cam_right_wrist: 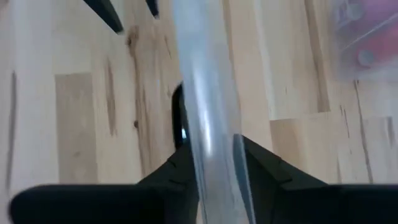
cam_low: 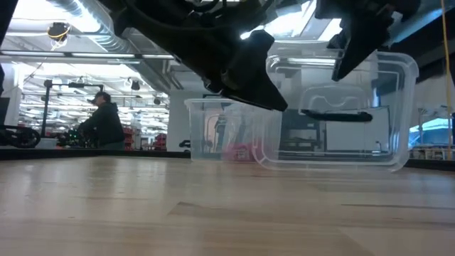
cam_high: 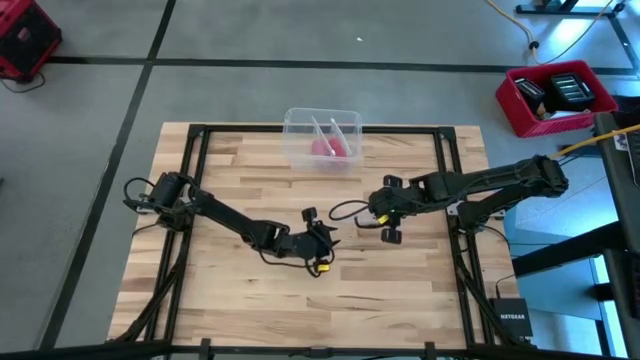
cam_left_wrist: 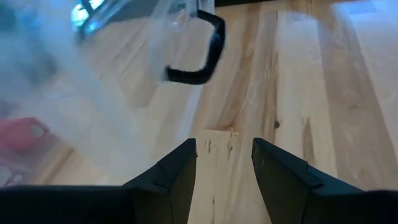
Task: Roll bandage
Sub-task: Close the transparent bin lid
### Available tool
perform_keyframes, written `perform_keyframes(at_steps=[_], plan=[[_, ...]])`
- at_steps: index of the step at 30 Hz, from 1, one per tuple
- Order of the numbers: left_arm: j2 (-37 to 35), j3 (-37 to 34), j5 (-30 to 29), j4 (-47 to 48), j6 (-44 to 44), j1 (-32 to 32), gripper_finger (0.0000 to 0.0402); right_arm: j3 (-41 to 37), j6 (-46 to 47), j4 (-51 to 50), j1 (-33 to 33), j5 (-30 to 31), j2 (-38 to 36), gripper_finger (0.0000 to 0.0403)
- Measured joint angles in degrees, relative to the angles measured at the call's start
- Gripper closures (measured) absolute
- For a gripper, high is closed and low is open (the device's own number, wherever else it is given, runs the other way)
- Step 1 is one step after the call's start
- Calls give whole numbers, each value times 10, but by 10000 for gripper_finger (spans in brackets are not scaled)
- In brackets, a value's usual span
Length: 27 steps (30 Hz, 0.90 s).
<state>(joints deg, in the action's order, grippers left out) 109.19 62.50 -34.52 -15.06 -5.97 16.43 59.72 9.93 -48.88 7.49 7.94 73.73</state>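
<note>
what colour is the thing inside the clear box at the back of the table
Pink: the bandage inside the clear plastic box, clearest in the high view.

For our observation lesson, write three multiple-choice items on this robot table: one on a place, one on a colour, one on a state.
1. Where is the pink bandage?
A. Inside the clear box
B. Between the left hand's fingers
C. Bare on the wood

2. What colour is the clear lid's handle?
A. Red
B. Black
C. Yellow

3. How is the left hand?
A. Shut on the lid
B. Shut on the bandage
C. Open and empty

Answers:
1 A: the high view shows the bandage within the walls of the clear box.
2 B: the low view shows a black handle on the lid.
3 C: the left hand has its fingers apart, with only wood between them.
</note>
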Motion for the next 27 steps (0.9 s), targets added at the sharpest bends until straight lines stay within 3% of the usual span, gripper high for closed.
perform_keyframes(at_steps=[4,14,22,27], plan=[[0,0,0,-2,0,1,254,0,-9,-6,0,6,0,362],[11,1,0,-21,-107,-1,254,0,37,-2,0,40,1,362],[100,1,-5,-214,-206,-14,254,0,62,33,1,61,1,362],[113,1,-15,-284,-243,-33,254,0,84,49,23,104,-1,362]])
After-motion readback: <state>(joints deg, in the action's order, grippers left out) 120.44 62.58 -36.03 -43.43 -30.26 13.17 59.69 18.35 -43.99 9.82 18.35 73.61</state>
